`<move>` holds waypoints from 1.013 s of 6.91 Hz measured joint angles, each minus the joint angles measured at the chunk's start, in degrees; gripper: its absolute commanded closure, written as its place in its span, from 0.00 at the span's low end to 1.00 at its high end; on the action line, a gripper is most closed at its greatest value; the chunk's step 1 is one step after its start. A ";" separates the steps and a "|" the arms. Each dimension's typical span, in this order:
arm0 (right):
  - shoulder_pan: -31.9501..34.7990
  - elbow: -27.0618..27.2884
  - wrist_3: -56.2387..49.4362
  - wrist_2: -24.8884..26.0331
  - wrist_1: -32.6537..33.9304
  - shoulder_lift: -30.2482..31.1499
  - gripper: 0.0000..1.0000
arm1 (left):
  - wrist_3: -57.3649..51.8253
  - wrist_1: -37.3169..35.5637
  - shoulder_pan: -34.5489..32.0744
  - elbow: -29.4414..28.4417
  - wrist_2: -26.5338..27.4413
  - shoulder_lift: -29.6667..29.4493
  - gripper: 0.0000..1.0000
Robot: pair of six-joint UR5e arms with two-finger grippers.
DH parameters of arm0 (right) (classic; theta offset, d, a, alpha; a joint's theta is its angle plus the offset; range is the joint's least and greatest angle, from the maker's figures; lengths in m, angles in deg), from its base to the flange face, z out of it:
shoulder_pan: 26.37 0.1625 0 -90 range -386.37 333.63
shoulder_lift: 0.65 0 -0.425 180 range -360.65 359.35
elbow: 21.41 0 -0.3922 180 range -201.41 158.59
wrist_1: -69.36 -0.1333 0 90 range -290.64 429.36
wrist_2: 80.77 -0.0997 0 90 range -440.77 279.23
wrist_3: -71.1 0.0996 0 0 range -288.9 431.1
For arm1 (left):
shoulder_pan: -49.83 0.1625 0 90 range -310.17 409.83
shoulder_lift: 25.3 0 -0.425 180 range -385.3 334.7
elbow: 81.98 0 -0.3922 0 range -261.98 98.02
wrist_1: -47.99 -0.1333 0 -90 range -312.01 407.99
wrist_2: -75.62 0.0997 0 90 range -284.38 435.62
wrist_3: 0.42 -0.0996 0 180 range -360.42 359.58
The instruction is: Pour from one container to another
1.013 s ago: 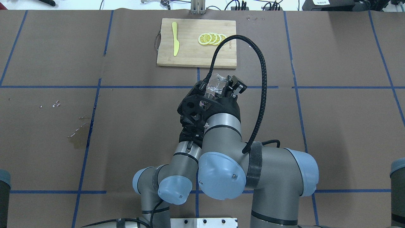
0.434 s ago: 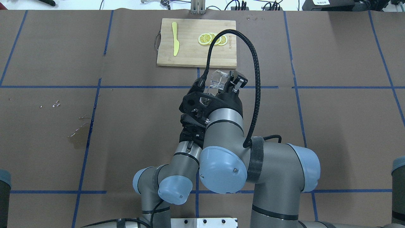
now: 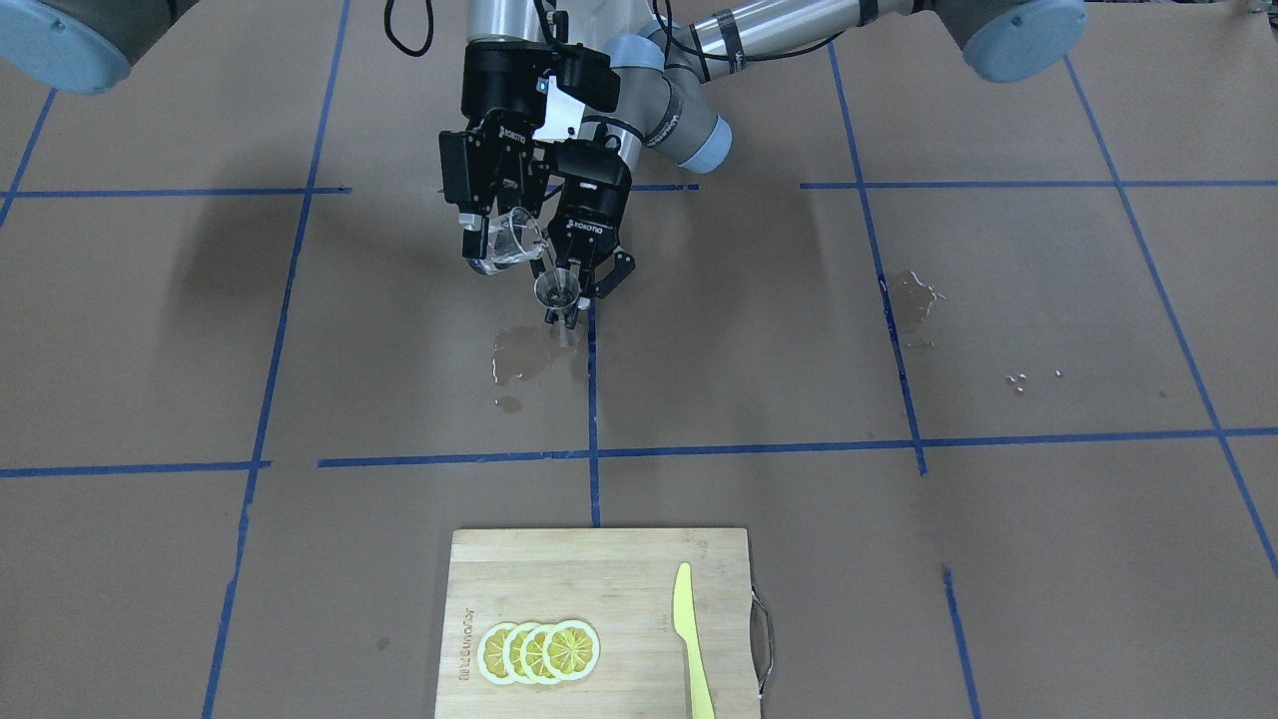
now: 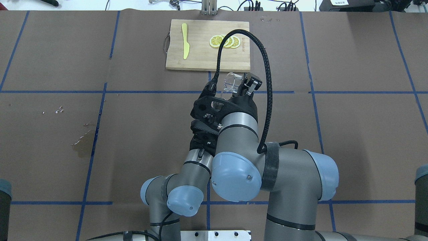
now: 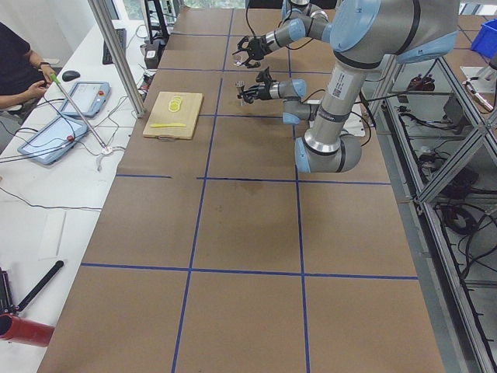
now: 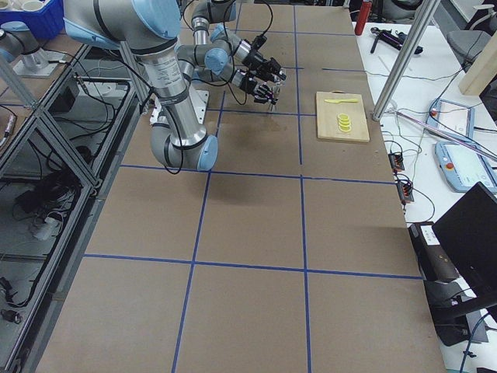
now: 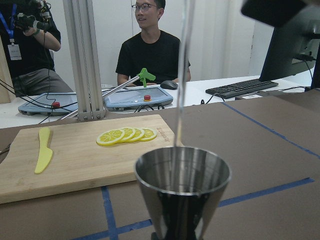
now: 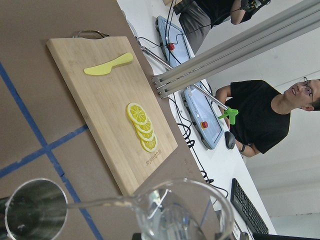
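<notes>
We are losing the jigger (image 7: 182,192) below its upper cone at the left wrist view's bottom edge. The glass cup (image 8: 185,212) is running off the right wrist view's bottom. From overhead, the right arm (image 4: 237,134) is covering most of the left gripper (image 3: 579,292). In the front-facing view, the knife (image 3: 689,639) and cutting board (image 3: 599,559) are being cropped at the bottom. In both side views the cup is showing too small to make out.

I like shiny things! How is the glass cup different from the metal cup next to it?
The glass cup is see-through; the metal jigger is shiny silver. The glass cup is tipped; the metal jigger stands upright. The glass cup sits higher than the metal jigger. Both are small and round.
</notes>
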State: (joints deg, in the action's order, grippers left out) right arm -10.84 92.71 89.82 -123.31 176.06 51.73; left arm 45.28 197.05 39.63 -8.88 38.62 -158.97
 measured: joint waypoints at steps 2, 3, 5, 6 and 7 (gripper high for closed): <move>0.03 -0.03 -1.99 0.06 0.00 0.01 1.00 | 0.00 0.00 0.00 0.03 0.00 -0.01 1.00; 0.03 0.04 -3.29 0.08 0.18 -0.01 1.00 | 0.00 0.00 0.00 0.03 0.00 -0.01 1.00; 0.02 0.17 -4.99 0.22 0.94 -0.07 1.00 | 0.02 0.02 0.00 0.15 0.02 -0.01 1.00; 0.03 0.23 -6.21 0.38 1.33 -0.24 1.00 | 0.06 0.06 0.00 0.26 0.04 -0.01 1.00; 0.07 0.26 -7.44 0.47 1.52 -0.55 1.00 | 0.10 0.08 0.00 0.40 0.02 -0.01 1.00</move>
State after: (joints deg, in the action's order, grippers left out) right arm -10.77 92.97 82.38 -122.84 177.58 51.18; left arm 45.38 197.13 39.63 -8.48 38.64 -158.98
